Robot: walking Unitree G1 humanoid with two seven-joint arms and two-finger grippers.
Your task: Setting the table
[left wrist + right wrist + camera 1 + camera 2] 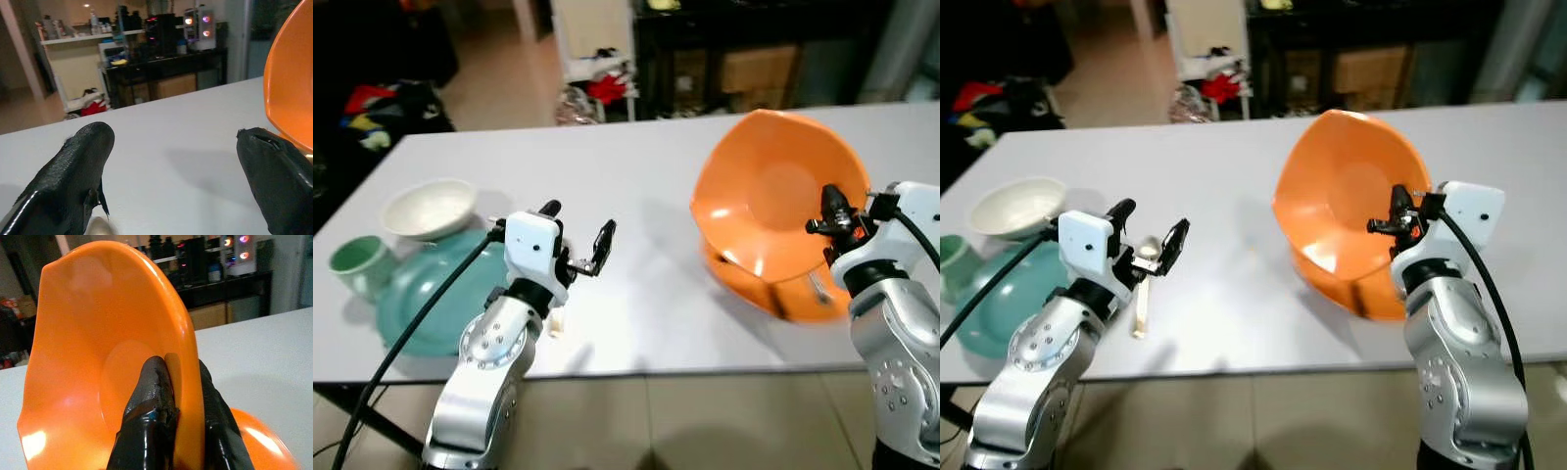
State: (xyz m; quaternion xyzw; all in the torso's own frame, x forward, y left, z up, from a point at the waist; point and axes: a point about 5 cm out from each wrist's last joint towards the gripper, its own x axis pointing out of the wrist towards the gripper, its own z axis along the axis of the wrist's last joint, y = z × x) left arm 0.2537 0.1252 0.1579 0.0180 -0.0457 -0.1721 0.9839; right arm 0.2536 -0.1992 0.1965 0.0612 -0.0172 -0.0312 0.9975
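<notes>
My right gripper is shut on the rim of an orange bowl and holds it tilted on edge above the table's right side. In the right wrist view its fingers pinch the rim from both sides. A second orange dish lies on the table just under the held bowl. My left gripper is open and hovers well above a pale spoon near the front edge. A teal plate, a white bowl and a green cup sit at the left.
The white table runs wide, with bare surface between the two arms. Its front edge is close under both arms. Beyond the far edge are dark shelves and clutter on the floor.
</notes>
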